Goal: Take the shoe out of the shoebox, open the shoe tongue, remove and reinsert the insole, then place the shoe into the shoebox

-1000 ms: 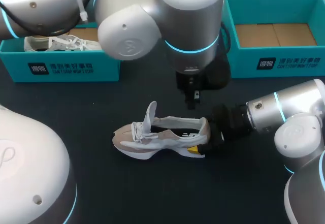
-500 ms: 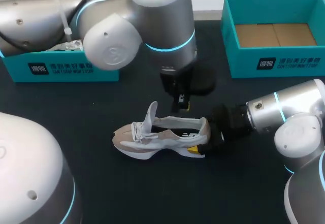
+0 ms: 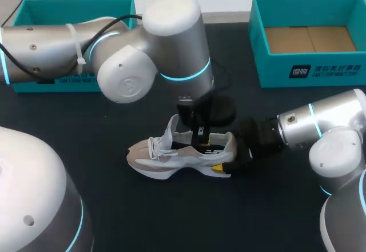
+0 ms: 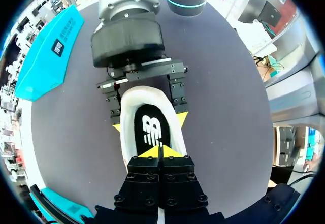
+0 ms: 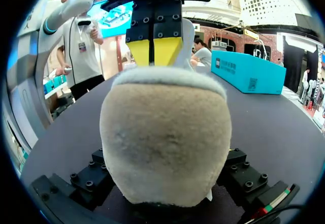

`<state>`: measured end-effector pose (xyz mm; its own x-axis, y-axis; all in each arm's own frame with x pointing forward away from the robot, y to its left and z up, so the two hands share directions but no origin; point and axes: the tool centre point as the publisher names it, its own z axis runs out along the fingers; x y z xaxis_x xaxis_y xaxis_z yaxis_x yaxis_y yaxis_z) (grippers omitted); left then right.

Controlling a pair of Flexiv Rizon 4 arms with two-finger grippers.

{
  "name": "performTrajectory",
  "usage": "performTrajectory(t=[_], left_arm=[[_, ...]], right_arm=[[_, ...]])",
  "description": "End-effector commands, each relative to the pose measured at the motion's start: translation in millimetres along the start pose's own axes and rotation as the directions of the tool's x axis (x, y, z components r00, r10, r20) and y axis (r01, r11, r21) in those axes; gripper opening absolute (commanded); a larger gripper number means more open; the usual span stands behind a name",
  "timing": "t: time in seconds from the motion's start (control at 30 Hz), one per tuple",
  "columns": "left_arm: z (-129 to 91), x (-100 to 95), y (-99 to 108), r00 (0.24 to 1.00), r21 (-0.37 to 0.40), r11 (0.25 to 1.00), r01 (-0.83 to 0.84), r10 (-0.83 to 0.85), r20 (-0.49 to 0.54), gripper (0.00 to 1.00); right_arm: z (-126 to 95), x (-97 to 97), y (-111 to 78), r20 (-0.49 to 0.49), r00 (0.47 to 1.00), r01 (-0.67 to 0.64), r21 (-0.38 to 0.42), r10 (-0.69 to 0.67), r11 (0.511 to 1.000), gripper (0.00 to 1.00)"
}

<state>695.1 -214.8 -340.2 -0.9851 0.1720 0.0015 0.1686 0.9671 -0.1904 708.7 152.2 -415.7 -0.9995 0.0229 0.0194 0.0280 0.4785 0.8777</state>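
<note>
While the right gripper (image 4: 150, 121) clamps the shoe (image 3: 171, 158), the left gripper (image 4: 160, 153) points down into it, tips together.

This looks like a trade-show stand. A silver left arm (image 3: 148, 52) and right arm (image 3: 320, 126) with blue-lit joint rings lean over a dark counter (image 3: 171, 218). A teal left shoebox (image 3: 68, 3) and right shoebox (image 3: 309, 69) stand at its back.

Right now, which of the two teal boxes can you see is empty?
The right box: its brown cardboard floor shows bare. The left box is mostly hidden behind the left arm, so its contents cannot be seen.
</note>
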Motion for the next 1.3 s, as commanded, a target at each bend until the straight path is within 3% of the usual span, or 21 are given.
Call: performTrajectory(t=[0.03, 0.5, 0.63, 1.23, 1.27, 1.3], left_arm=[[16.0, -1.1, -1.1, 0.999, -0.029, 0.999, 0.034, -0.034, -0.002, 0.00], [17.0, -2.3, 0.4, 0.999, -0.030, 0.999, 0.033, -0.034, -0.019, 0.00], [33.4, 0.9, 0.9, 0.999, -0.048, 0.999, 0.023, -0.026, -0.047, 0.00], [47.9, 15.0, 15.5, 0.998, -0.074, 0.997, 0.021, -0.025, -0.065, 0.00], [49.1, 16.1, 15.6, 0.997, -0.077, 0.997, 0.021, -0.026, -0.066, 0.20], [50.0, 17.1, 15.8, 0.997, -0.074, 0.997, 0.011, -0.017, -0.073, 0.29]], right_arm=[[2.0, -0.7, -2.3, 0.002, 1.000, 0.000, 0.004, 0.000, 1.000, 0.00], [2.0, -0.7, -2.3, 0.002, 1.000, 0.000, 0.004, 0.000, 1.000, 0.00], [2.0, -0.7, -2.3, 0.002, 1.000, 0.000, 0.004, 0.000, 1.000, 0.00], [2.0, -0.7, -2.3, 0.002, 1.000, 0.000, 0.004, 0.000, 1.000, 0.00], [2.0, -0.7, -2.3, 0.002, 1.000, 0.000, 0.004, 0.000, 1.000, 0.00], [2.0, -0.7, -2.3, 0.002, 1.000, 0.000, 0.004, 0.000, 1.000, 0.00]])
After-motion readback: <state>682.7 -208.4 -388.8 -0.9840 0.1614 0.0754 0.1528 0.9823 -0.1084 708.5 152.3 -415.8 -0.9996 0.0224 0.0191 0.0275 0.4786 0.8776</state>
